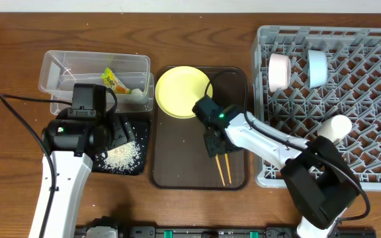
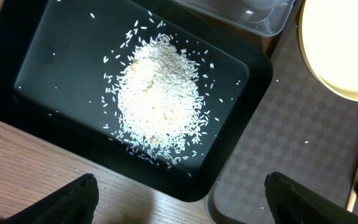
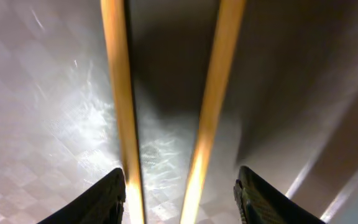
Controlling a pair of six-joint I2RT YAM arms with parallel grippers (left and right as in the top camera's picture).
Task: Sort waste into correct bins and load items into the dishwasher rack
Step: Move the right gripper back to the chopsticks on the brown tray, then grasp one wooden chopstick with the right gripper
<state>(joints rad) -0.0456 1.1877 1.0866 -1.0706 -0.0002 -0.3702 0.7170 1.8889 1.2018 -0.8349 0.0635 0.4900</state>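
Note:
My left gripper (image 1: pixel 114 132) (image 2: pixel 182 205) is open and empty above the near edge of the shallow black tray (image 2: pixel 55 74) (image 1: pixel 141 142), which holds the white rice scraps (image 2: pixel 160 106) (image 1: pixel 123 155). The yellow-green wrapper (image 1: pixel 114 79) lies in the clear box (image 1: pixel 65 69). My right gripper (image 1: pixel 215 142) (image 3: pixel 179 199) is open, low over the brown serving tray, its fingers on either side of the two chopsticks (image 3: pixel 120 93) (image 1: pixel 223 168). The yellow plate (image 1: pixel 182 91) (image 2: pixel 340 50) sits on the same tray. The pinkish-white bowl (image 1: pixel 278 71) and light blue bowl (image 1: pixel 317 67) stand in the grey rack (image 1: pixel 362 92).
The dark brown serving tray (image 1: pixel 170 165) (image 2: pixel 278 143) lies between the black tray and the rack. A small pale round object (image 1: pixel 137 97) sits at the clear box's right end. My right arm reaches across the rack's front left corner.

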